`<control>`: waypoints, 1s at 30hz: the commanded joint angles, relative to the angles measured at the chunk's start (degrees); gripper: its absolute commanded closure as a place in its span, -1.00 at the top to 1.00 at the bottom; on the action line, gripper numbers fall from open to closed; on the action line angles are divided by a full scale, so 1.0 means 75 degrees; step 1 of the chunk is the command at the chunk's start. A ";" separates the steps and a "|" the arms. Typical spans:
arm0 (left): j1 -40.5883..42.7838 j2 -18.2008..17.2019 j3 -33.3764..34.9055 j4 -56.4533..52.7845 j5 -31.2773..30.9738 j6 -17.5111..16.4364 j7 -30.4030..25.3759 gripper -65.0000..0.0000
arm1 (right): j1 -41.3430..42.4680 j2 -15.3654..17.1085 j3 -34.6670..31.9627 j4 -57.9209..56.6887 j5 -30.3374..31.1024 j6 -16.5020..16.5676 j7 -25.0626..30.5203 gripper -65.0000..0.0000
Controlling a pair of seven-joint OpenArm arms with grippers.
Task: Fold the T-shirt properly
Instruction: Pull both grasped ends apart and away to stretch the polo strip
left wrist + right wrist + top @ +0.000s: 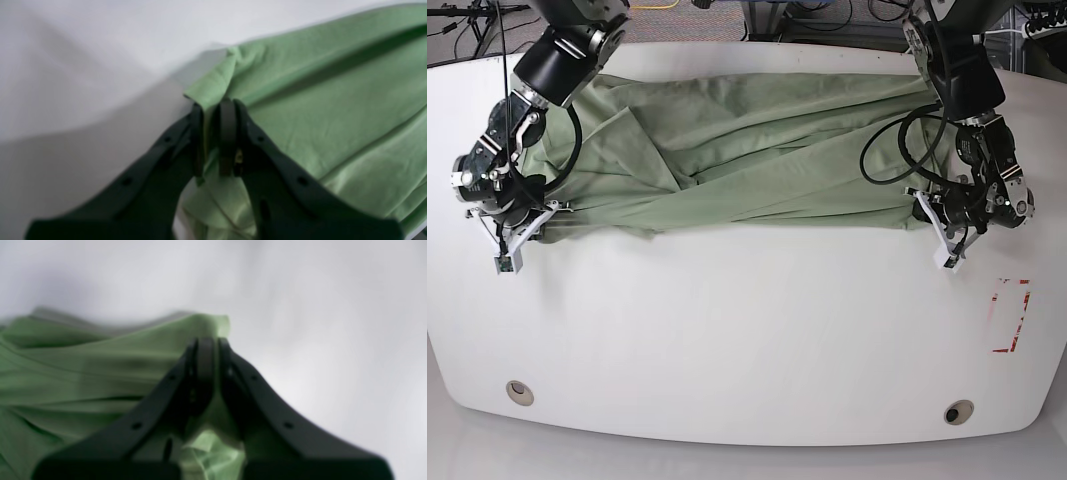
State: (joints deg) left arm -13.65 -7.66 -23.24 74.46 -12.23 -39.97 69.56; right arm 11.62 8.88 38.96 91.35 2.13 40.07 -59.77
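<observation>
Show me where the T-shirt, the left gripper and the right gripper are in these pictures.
T-shirt (757, 150): base view, middle of the spread green cloth.
Left gripper (215, 110): left wrist view, between the fingertips, shut on a shirt corner.
Right gripper (208, 343): right wrist view, between the fingertips, shut on the shirt's edge.

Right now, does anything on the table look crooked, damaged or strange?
The T-shirt is not flat: deep diagonal wrinkles twist across it between the two arms. The left gripper and the right gripper each pinch a corner of it. No tear or spill shows. Red marks sit near the white table's edge.
</observation>
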 commanded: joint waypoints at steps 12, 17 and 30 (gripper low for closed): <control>0.0032 -0.0239 -0.0001 0.0030 0.0171 -0.0005 0.0120 -0.81 | -0.0898 -0.0546 -0.0043 0.3064 0.0003 -0.0010 -0.1707 -1.00; 0.0056 -0.0239 -0.0001 0.0018 0.0183 -0.0005 0.0109 -0.81 | -0.1250 -0.0628 0.0004 0.3275 0.0249 -0.0010 -0.2153 -1.00; 0.0056 -0.0239 -0.0001 0.0018 0.0183 -0.0005 0.0097 -0.81 | -0.2352 -0.0475 0.0016 0.3263 0.1304 -0.0010 -0.2199 -1.00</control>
State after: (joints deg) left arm -12.99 -8.88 -23.20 74.26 -12.69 -40.12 69.06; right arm -5.17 4.45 38.96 114.69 11.03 40.07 -77.01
